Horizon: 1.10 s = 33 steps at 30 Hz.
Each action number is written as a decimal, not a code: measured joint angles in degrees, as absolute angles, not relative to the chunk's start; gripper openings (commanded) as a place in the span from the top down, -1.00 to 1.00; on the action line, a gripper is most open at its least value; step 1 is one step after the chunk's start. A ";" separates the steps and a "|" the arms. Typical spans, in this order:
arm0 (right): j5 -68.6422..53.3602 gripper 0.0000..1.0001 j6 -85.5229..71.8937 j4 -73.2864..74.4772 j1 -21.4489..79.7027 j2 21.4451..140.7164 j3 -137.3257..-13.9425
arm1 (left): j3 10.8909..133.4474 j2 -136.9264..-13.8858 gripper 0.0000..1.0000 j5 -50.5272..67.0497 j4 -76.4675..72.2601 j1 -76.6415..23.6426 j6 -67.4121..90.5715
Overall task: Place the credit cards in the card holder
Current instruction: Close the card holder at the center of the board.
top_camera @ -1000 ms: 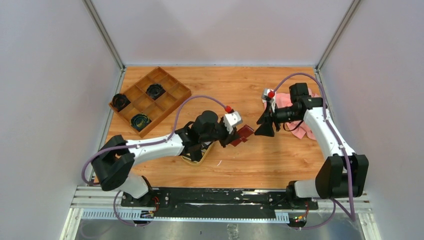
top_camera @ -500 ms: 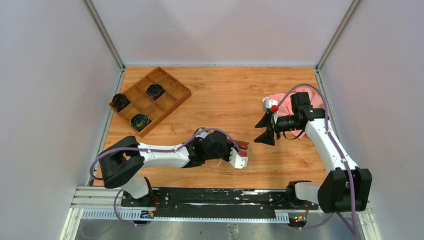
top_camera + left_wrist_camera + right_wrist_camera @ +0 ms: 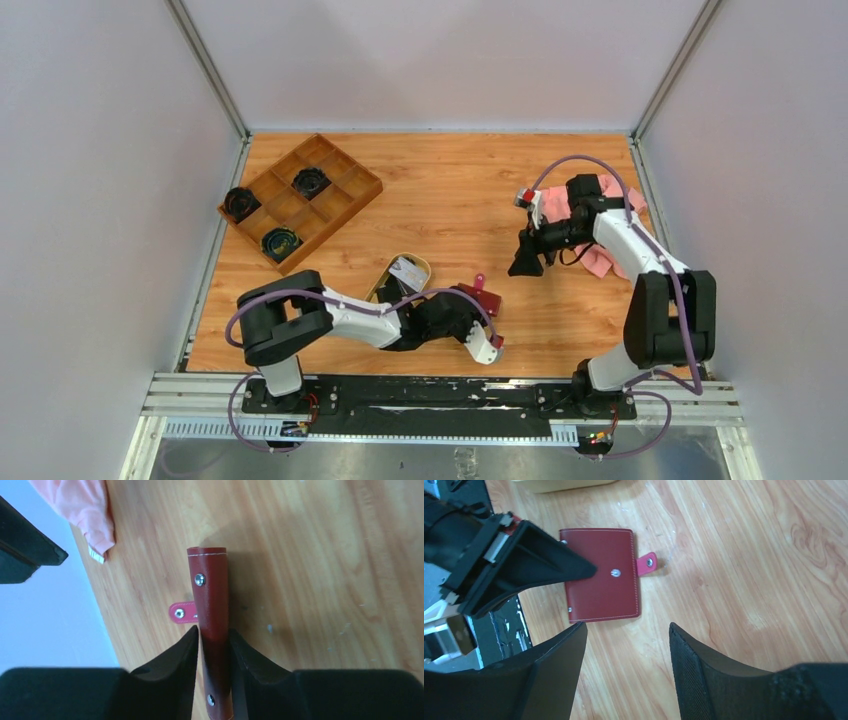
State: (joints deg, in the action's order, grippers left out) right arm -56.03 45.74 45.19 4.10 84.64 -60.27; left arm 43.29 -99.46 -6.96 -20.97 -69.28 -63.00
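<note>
Top external view: the left hand (image 3: 466, 306) reaches over the tabletop (image 3: 450, 190) to the card holder (image 3: 482, 298); the credit cards (image 3: 406, 267) lie in an oval tray (image 3: 384, 284) behind that hand. Left wrist view: its fingers (image 3: 182, 652) are opening around the folded card holder. Right wrist view: the right hand (image 3: 627, 626) hangs released and empty, card holder just ahead. Likely step: readying the holder; next, spread it open.
</note>
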 measured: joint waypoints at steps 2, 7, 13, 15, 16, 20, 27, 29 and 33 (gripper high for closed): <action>-54.70 -0.28 44.29 44.64 4.10 86.83 -60.99 | 42.48 -99.44 0.03 -7.01 -21.32 -69.84 -63.70; -52.64 -0.27 41.56 44.60 4.10 90.94 -61.76 | 39.68 -97.84 -0.29 -7.09 -21.21 -70.76 -63.42; -52.56 -0.27 40.99 44.77 4.10 91.35 -62.22 | 36.05 -86.26 -0.48 -6.02 -20.84 -71.42 -56.64; -53.06 -0.27 41.28 44.95 4.10 91.33 -62.22 | 34.98 -79.90 -0.61 -6.26 -20.93 -71.46 -51.22; -53.58 -0.27 41.56 45.04 4.10 91.26 -62.22 | 34.68 -76.88 -0.67 -6.72 -20.99 -71.46 -48.01; -55.46 -0.30 43.75 45.17 4.97 90.19 -62.22 | 33.47 -67.37 -1.00 -9.15 -22.13 -71.44 -34.41; -53.95 -0.24 43.11 45.56 11.03 94.19 -69.45 | 32.08 -64.27 -0.91 -4.82 -23.11 -64.53 -4.43; -53.63 -0.24 42.19 45.65 11.86 98.56 -73.32 | 32.08 -66.67 -0.88 -3.55 -23.11 -63.46 0.62; -52.27 -0.21 40.42 46.52 12.88 105.10 -76.03 | 30.98 -72.55 -0.83 -1.63 -25.61 -63.42 7.22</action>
